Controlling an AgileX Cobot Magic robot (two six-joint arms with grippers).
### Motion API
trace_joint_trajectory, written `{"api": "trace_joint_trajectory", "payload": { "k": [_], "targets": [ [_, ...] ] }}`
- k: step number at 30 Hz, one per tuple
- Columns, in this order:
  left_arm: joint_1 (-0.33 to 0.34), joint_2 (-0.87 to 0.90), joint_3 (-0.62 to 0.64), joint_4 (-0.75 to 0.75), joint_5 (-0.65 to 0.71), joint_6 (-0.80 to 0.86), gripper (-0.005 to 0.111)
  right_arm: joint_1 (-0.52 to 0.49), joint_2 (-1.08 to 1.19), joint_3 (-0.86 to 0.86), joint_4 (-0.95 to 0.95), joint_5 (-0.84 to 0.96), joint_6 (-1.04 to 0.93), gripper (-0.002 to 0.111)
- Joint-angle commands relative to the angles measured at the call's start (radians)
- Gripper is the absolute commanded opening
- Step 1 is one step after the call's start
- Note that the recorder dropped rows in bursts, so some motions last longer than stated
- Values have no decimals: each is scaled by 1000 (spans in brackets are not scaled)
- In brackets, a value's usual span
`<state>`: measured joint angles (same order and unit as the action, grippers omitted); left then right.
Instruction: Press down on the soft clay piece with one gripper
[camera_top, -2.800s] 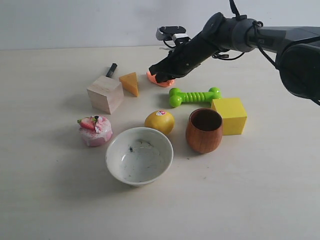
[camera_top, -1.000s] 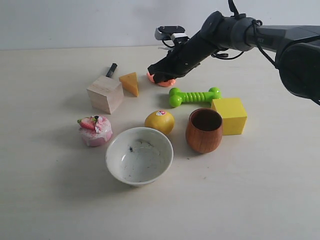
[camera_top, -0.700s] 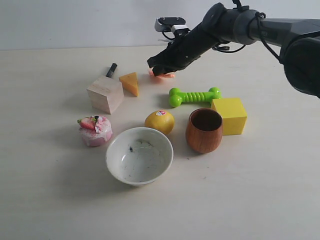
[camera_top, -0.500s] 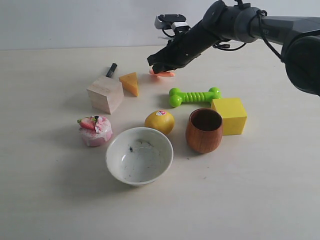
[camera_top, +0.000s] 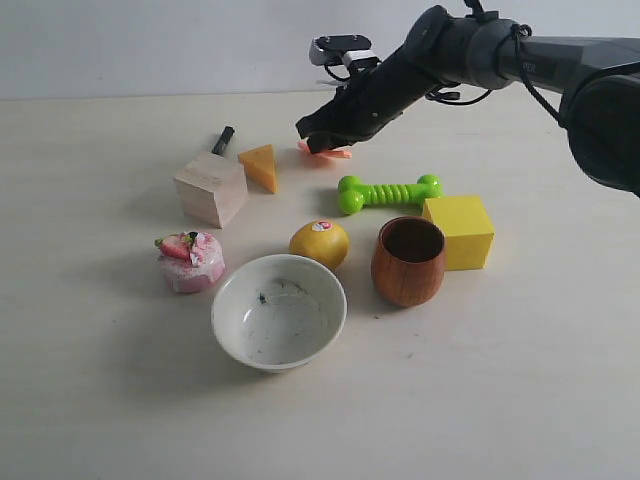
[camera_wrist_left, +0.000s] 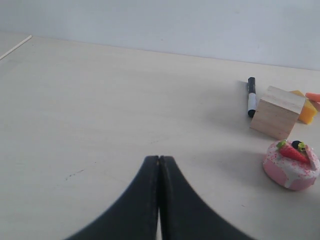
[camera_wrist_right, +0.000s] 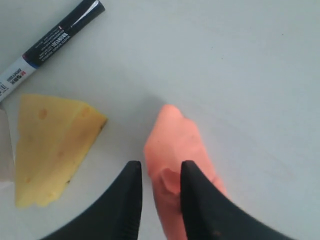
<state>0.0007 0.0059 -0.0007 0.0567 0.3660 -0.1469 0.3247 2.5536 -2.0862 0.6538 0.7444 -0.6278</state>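
The soft clay piece (camera_top: 328, 151) is raised off the table, salmon-orange, between the cheese wedge (camera_top: 260, 166) and the green bone toy (camera_top: 388, 192). My right gripper (camera_top: 316, 136), with the clay stuck to its fingertips, is tilted down to the left. In the right wrist view the clay (camera_wrist_right: 176, 140) shows a small dent near the fingertips, and the right gripper (camera_wrist_right: 160, 166) stands slightly open against it with nothing gripped. My left gripper (camera_wrist_left: 159, 158) is shut over bare table, out of the exterior view.
A black marker (camera_top: 222, 140) and a wooden cube (camera_top: 210, 188) lie left of the wedge. Nearer the front stand a yellow cube (camera_top: 460, 230), a wooden cup (camera_top: 408, 262), a yellow fruit (camera_top: 319, 243), a white bowl (camera_top: 225, 300) and a pink cake toy (camera_top: 190, 262).
My right gripper has lifted slightly, with the clay stuck to it. The clay looks flatter than before. Nothing else has moved.
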Motion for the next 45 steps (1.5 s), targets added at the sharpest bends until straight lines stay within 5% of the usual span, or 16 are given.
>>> {"api": "trace_joint_trajectory", "payload": {
  "k": [1,7,14,20,23,29,45],
  "targets": [
    [2,-6,1,-6,-7,-1,0,0,21,5,-10,26,5,27],
    [2,-6,1,-6,-7,-1,0,0,21,5,-8,28,5,25],
    [2,-6,1,-6,-7,-1,0,0,23,5,-34,36,3,2],
    [2,-6,1,-6,-7,-1,0,0,23,5,-36,32,3,2],
    [2,-6,1,-6,-7,-1,0,0,23,5,-32,23,3,9],
    [2,-6,1,-6,-7,-1,0,0,23,5,10,-2,3,45],
    [2,-6,1,-6,-7,-1,0,0,25,5,10,4,42,47]
  ]
}}
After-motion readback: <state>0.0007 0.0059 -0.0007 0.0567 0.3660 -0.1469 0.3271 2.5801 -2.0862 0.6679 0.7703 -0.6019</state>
